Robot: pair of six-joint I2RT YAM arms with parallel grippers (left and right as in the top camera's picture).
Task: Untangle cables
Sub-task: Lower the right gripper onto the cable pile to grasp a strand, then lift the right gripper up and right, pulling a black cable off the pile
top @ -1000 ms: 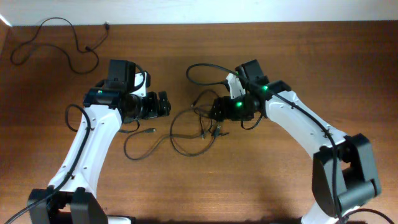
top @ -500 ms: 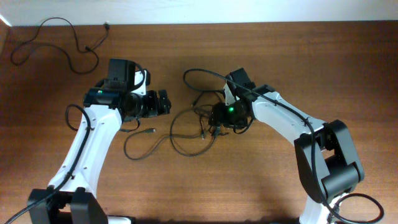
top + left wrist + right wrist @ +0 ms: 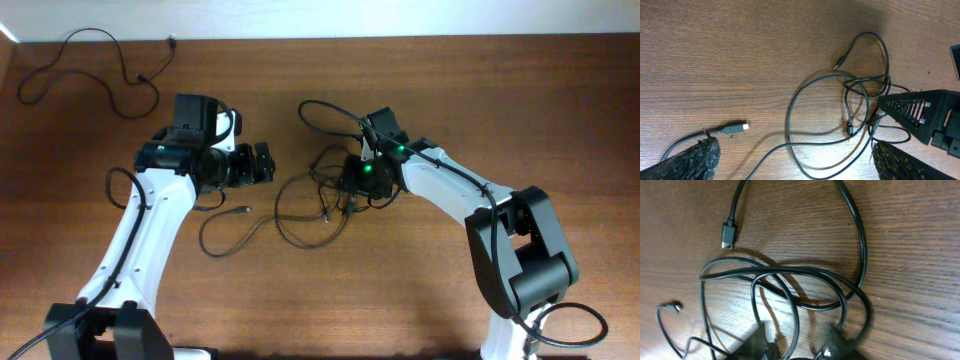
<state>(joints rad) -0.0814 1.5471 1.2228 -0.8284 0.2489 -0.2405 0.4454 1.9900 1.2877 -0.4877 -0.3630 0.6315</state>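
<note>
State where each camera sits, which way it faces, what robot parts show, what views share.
Overhead: above the table, looking straight down; left arm and right arm flank the cables.
Left wrist: on the left arm, facing down at the cables; left fingers at bottom corners.
Right wrist: low over the cables, facing down; right fingers blurred.
Shared: all show those cables.

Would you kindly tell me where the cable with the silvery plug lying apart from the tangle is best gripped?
Pinch the cable on the short straight stretch just behind its plug, coming straight down, crosswise to the cord. That end lies flat on bare table, apart from the tangle, so probably only one cord gets caught.
</note>
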